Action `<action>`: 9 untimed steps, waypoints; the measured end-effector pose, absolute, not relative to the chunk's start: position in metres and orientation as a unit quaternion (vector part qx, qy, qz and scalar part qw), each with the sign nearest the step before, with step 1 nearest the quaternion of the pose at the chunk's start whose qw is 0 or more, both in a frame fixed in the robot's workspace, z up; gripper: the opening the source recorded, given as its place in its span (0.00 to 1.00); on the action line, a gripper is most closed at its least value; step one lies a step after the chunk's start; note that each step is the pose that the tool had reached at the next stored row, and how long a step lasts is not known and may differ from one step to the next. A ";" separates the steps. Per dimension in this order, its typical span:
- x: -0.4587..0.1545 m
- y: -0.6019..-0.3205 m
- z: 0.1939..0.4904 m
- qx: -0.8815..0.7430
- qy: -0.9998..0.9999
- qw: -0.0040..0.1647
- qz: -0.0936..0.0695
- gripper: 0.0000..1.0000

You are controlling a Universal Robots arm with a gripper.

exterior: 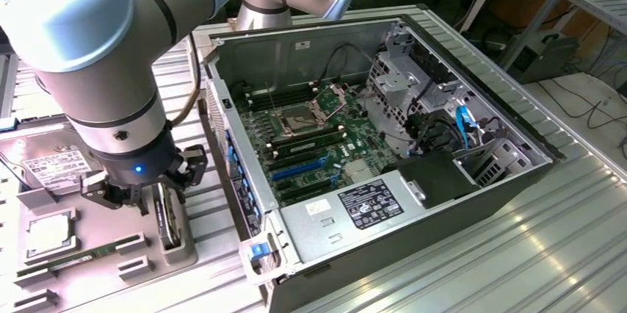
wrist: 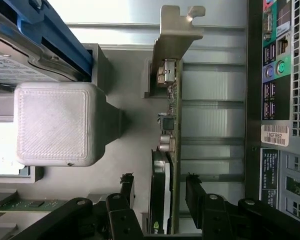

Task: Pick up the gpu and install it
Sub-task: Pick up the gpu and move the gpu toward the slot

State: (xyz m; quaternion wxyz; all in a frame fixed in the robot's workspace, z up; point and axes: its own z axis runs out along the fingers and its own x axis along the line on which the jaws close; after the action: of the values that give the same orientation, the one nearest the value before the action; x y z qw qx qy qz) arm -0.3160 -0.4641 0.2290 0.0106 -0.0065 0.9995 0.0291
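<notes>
black claw (wrist: 160, 179) straddles upright gpu (wrist: 171, 100), fingers apart; case sticker (wrist: 275, 135) reads roughly 18gf882.

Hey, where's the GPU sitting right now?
On the exterior view's left, the gpu stands on edge in the grey holder tray beside the open computer case, straddled by the open gripper.

Your arm (exterior: 98, 70) hangs at eight o'clock in the exterior view, wrist vertical, tool (exterior: 155, 206) pointing down, fingers (wrist: 127, 187) parted.

gpu (wrist: 171, 150) end cut off (claw (wrist: 160, 181) base too).
</notes>
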 end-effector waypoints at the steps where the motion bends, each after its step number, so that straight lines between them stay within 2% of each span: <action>1: -0.316 -0.464 0.228 -0.006 0.999 0.011 0.029 0.54; 9: -0.316 -0.464 0.218 -0.006 1.000 0.011 0.029 0.54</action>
State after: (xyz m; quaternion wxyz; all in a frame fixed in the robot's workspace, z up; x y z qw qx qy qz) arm -0.3160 -0.4642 0.2177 0.0106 -0.0065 0.9995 0.0289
